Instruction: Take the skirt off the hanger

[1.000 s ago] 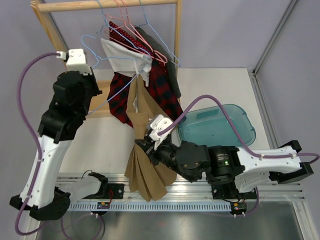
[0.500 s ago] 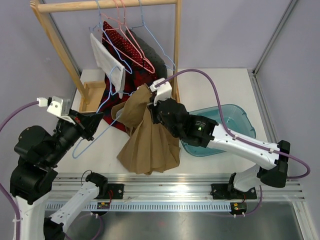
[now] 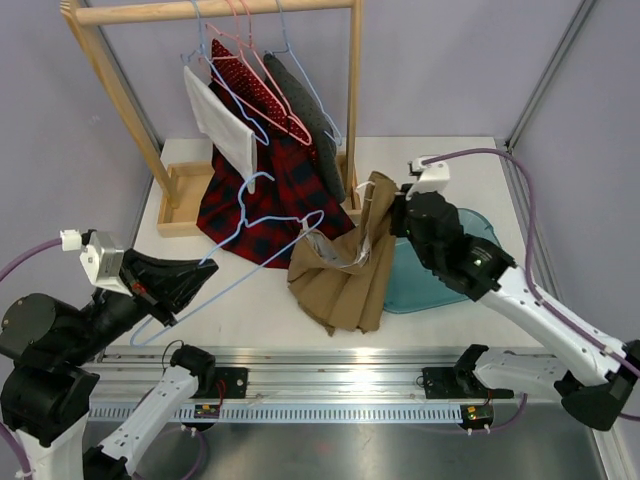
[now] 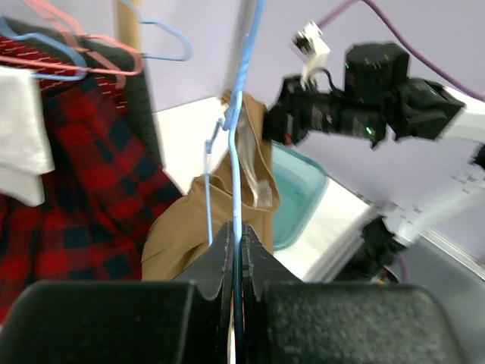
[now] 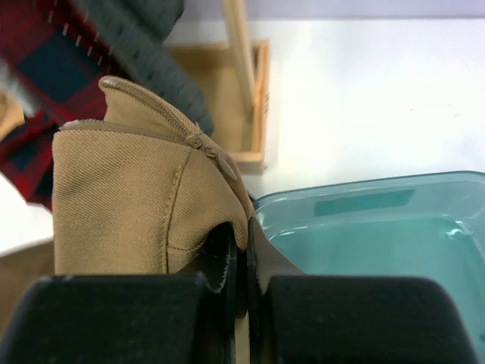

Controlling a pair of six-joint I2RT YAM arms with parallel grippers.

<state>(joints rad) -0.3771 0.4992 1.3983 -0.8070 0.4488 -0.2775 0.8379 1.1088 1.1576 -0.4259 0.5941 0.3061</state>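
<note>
One tan skirt (image 3: 345, 285), one bin (image 3: 410, 285) (teal)

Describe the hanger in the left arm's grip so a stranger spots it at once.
Start at the wooden rack. In front of it, off the rail, a light blue wire hanger slants from the left end effector toward the tan skirt. The other hangers all hang on the rail.

The skirt (image 3: 345, 285) is plain tan with a matching zip. The hanger (image 4: 235, 189) is light blue wire. At three o'clock from the skirt, the bin (image 5: 394, 235) is see-through teal. At ten o'clock hangs a red-and-navy plaid garment (image 3: 245, 215), and above it a white cloth (image 3: 222, 125), a red dotted garment (image 3: 245, 75) and a dark grey one (image 3: 310, 120) with small light dots. The rack (image 3: 352, 90) is pale wood.
</note>
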